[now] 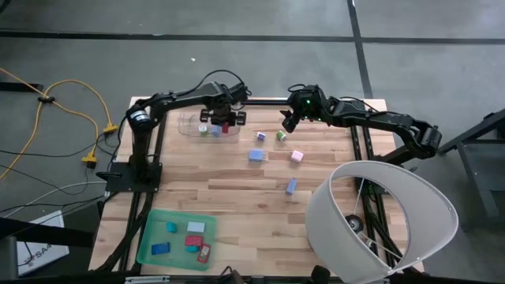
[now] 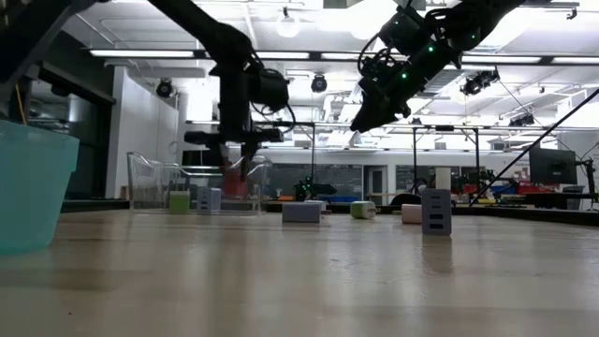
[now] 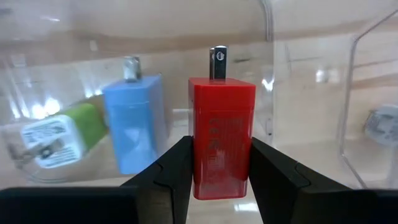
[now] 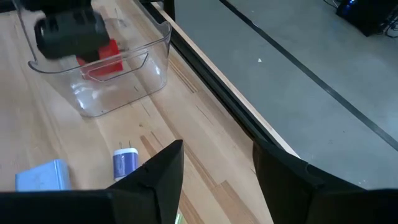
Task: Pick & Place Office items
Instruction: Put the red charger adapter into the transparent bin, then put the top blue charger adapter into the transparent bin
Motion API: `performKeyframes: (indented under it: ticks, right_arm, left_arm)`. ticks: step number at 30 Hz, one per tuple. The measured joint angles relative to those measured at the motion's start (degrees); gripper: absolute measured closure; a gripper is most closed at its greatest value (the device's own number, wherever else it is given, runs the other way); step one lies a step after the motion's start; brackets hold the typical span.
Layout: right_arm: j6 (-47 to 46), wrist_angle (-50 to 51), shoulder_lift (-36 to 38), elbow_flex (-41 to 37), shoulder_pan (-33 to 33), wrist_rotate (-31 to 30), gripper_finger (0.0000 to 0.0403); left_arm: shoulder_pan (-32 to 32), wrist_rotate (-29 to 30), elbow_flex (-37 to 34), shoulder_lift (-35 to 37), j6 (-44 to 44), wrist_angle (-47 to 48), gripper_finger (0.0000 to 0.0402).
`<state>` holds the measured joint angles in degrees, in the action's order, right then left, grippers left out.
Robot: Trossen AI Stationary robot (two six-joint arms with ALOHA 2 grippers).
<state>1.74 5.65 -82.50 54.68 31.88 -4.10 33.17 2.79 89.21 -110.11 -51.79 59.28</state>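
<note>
In the left wrist view, the left gripper point(image 3: 219, 180) clamps a red charger block point(image 3: 221, 143), prongs up, inside the clear bin point(image 1: 207, 126) at upper centre, probably just above its floor. Farther right, the right gripper point(image 1: 289, 123) hovers empty, jaws parted, above the worktop point(image 1: 237, 189).

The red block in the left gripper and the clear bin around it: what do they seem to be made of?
The red block, shut in the left gripper, looks like hard moulded plastic with a smooth satin finish; two metal prongs stick out of its top, so it is probably a plug adapter. The clear bin looks like rigid transparent plastic: glossy, with bright reflections and rounded moulded corners.
</note>
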Motion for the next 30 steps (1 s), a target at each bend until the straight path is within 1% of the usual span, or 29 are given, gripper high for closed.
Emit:
performKeyframes:
  ticks: [6, 17, 20, 26, 30]
  right_arm:
    - [0.00, 0.00, 0.01, 0.00, 0.00, 0.00, 0.0223]
    - [0.00, -0.11, 0.02, 0.00, 0.00, 0.00, 0.0223]
    - [0.00, -0.13, 0.00, 0.00, -0.01, 0.00, 0.0223]
    - [0.00, -0.13, 0.00, 0.00, -0.02, 0.00, 0.0223]
    - [0.00, -0.13, 0.01, 0.00, -0.02, 0.00, 0.0223]
  left_arm:
    - [-0.10, -1.17, -0.02, -2.09, -0.02, -1.02, 0.0271]
    - [-0.44, -1.25, -0.04, -2.25, 0.01, -1.26, 0.0268]
    - [-0.42, -1.23, -0.04, -2.25, 1.07, -1.27, 0.0254]
    - [-0.39, -1.19, -0.04, -2.23, 1.23, -0.90, 0.0213]
    - [-0.38, -1.17, -0.04, -2.24, 1.32, -0.85, 0.0201]
